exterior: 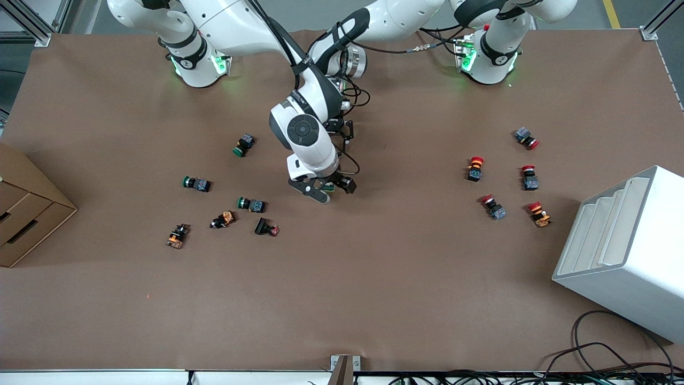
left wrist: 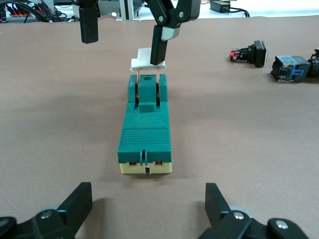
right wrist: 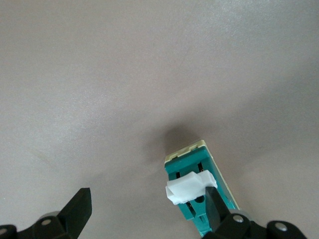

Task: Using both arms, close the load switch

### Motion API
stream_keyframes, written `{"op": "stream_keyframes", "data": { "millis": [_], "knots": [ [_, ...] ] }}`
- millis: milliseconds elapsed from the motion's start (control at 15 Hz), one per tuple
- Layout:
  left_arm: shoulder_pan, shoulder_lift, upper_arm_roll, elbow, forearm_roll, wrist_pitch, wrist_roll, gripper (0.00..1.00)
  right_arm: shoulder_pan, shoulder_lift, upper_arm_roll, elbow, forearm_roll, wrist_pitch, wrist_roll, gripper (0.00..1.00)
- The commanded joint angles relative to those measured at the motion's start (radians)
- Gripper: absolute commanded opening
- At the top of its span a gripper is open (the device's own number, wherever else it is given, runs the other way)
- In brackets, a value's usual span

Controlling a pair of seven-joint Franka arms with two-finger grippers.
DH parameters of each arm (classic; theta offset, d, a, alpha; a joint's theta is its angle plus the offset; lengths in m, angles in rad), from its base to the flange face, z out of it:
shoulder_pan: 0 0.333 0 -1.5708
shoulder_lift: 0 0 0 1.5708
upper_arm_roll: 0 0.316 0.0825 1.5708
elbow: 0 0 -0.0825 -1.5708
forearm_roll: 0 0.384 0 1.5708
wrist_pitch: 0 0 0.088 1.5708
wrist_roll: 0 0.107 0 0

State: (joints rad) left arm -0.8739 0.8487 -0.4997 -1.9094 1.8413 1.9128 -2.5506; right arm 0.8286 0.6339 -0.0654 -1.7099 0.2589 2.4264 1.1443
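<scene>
The right gripper hangs low over the middle of the desk with its fingers spread apart. In the right wrist view one finger touches the white lever tab of the load switch, while the other finger stands well clear over bare desk. The left wrist view shows the same from the other end: the right gripper's finger rests on the raised tab, and the green switch body lies flat on its cream base.

The left gripper is also open, its two fingers set wide on either side of the switch's tab-free end and touching nothing. From the front the left gripper is hidden under the right arm, and only a sliver of the switch shows.

Toward the right arm's end lie green-capped push buttons; toward the left arm's end lie red-capped buttons and a white bin. A cardboard box sits at the desk's edge.
</scene>
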Motion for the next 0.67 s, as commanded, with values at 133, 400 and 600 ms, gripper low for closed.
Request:
{"op": "stream_keyframes", "data": {
  "millis": [133, 400, 600],
  "knots": [
    [-0.002, 0.026, 0.007, 0.018, 0.018, -0.005, -0.007, 1.00, -0.005, 0.039, 0.007, 0.055, -0.001, 0.013, -0.006, 1.00],
    [-0.002, 0.026, 0.007, 0.018, 0.018, -0.005, -0.007, 1.00, -0.013, 0.076, 0.007, 0.096, -0.003, 0.011, -0.009, 1.00],
    [-0.002, 0.026, 0.007, 0.018, 0.018, -0.005, -0.007, 1.00, -0.026, 0.078, 0.006, 0.096, -0.004, 0.011, -0.018, 1.00]
  ]
}}
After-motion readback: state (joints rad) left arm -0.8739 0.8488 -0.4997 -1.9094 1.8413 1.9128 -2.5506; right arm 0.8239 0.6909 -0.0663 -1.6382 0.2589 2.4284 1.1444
